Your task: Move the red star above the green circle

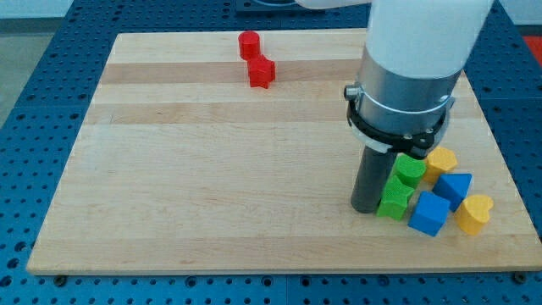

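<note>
My tip [366,208] sits low on the desk [212,186], touching the green star [395,202], with the green circle [412,169] just beside it. It is a bare rod holding nothing. The red star [261,73] lies far away at the view's top, beside a red round block [248,44].

A single camera looks down at a slant from beyond the near edge of the pale wooden board [212,169], facing its far edge, which runs along the upper part of the frame. It stands fairly near: the board fills most of the frame, with blue perforated table [34,76] showing around it. The white and grey arm housing [415,59] looms large at upper right, cropped by the frame's top.
</note>
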Controlling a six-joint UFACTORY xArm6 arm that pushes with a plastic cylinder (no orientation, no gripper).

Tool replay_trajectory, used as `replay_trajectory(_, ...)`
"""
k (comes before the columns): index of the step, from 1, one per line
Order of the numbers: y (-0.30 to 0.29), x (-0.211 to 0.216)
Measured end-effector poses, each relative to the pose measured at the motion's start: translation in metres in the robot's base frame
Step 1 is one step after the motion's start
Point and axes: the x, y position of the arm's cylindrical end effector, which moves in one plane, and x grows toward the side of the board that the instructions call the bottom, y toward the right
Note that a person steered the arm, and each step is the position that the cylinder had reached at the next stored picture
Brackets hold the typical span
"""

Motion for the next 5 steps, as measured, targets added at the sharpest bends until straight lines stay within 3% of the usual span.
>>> replay_trajectory(2,-0.034,-0.007)
replay_trajectory(5,-0.169,-0.096)
